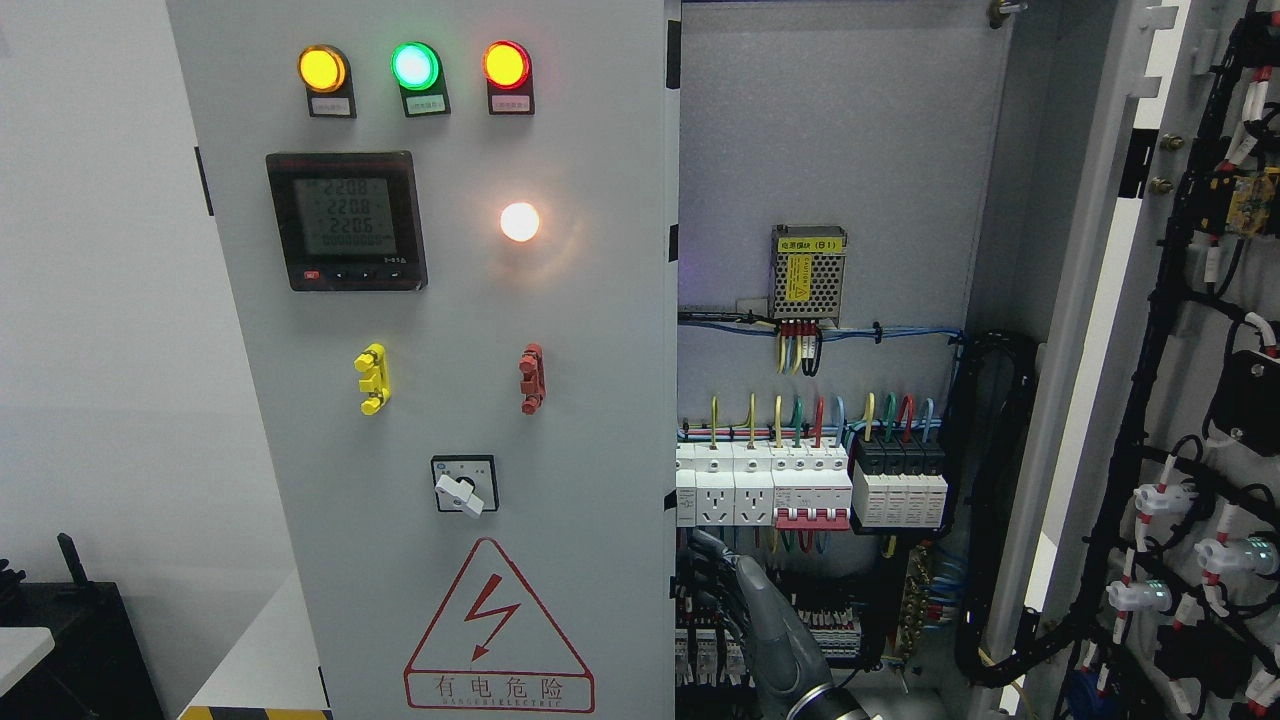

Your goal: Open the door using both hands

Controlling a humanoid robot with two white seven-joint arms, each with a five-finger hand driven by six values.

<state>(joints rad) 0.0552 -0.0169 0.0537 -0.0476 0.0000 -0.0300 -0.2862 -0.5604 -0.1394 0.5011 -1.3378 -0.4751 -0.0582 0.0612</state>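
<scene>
Right hand (745,610) open, fingers extended, behind left door (450,400) edge for pulling; right door (1200,400) already open.

An electrical test lab: wired control cabinet (830,300) with breakers (800,485) and indicator lamps (415,66).

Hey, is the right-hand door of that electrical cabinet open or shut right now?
Open. The right door is swung outward, its wired inner face showing, and the breakers inside the cabinet are exposed. The left door looks shut.
</scene>
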